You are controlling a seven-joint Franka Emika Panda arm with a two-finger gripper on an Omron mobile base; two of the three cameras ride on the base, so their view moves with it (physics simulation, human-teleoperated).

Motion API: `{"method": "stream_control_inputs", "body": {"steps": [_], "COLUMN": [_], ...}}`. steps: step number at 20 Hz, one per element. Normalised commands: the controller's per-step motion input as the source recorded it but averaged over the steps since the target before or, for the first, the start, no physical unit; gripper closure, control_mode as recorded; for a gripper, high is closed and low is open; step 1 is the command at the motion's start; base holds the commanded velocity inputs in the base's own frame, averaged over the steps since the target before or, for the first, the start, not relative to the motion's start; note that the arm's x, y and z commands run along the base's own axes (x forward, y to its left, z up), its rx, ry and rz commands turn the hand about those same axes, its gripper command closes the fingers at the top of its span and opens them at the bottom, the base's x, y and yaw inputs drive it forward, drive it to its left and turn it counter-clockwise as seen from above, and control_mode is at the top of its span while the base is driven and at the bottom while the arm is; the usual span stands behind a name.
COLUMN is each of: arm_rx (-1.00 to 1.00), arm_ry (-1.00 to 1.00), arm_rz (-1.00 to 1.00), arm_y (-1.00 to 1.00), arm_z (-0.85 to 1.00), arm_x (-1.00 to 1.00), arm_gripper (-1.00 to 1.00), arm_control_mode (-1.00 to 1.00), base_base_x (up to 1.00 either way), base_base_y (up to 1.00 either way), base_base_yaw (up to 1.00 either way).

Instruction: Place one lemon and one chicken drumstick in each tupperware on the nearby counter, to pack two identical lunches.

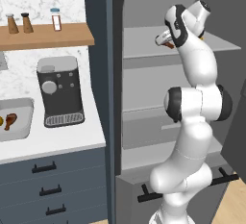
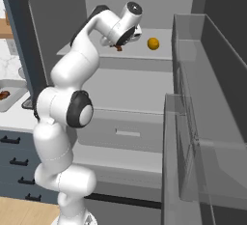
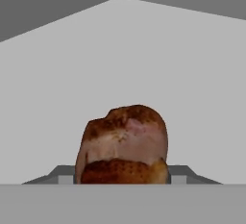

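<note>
I am reaching into the open fridge (image 2: 144, 7), my arm (image 1: 192, 122) bent up to its upper shelf (image 2: 144, 55). The left base view alone takes in the white desk (image 1: 57, 146) beside the fridge, with the dark coffee machine (image 1: 60, 91) standing on it and, at the picture's left edge, a grey tupperware (image 1: 21, 117) already carrying a chicken drumstick (image 1: 10, 120) and a bit of yellow that I take for a lemon, cut by the frame. The right base view shows that same tupperware (image 2: 12, 98) only as a corner, yet it reveals what the left one hides behind my wrist: a lemon (image 2: 153, 43) sitting on the upper shelf, near my fingers (image 2: 117, 47) but apart from them. In the hand view a second chicken drumstick (image 3: 124, 143) sits right between my fingers (image 3: 124, 177), its browned bulbous end toward the camera, and they look closed on its sides; from the left base view my fingers (image 1: 165, 41) show that brown piece at their tip above the shelf.
</note>
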Motion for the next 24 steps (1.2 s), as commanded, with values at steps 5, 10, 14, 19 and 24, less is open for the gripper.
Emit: {"method": "stream_control_inputs", "body": {"steps": [5,10,14,19,24], "arm_rx": [0.0,0.0,0.0,-0.01,-0.03], "arm_ry": [-0.02,-0.13,-0.13,0.0,0.28], "arm_rz": [-0.06,-0.19,-0.22,-0.23,-0.13], "arm_y": [0.02,0.0,0.12,0.12,0.0], "arm_z": [0.02,0.0,0.01,0.09,0.04], "arm_x": [-0.77,-1.0,-1.0,-1.0,-1.0], "arm_gripper": [1.0,1.0,1.0,1.0,1.0], "arm_control_mode": [-1.0,-1.0,-1.0,-1.0,-1.0], "base_base_x": [0.0,0.0,0.0,0.0,0.0], "base_base_y": [0.0,0.0,0.0,0.0,0.0], "base_base_yaw": [0.0,0.0,0.0,0.0,0.0]}}
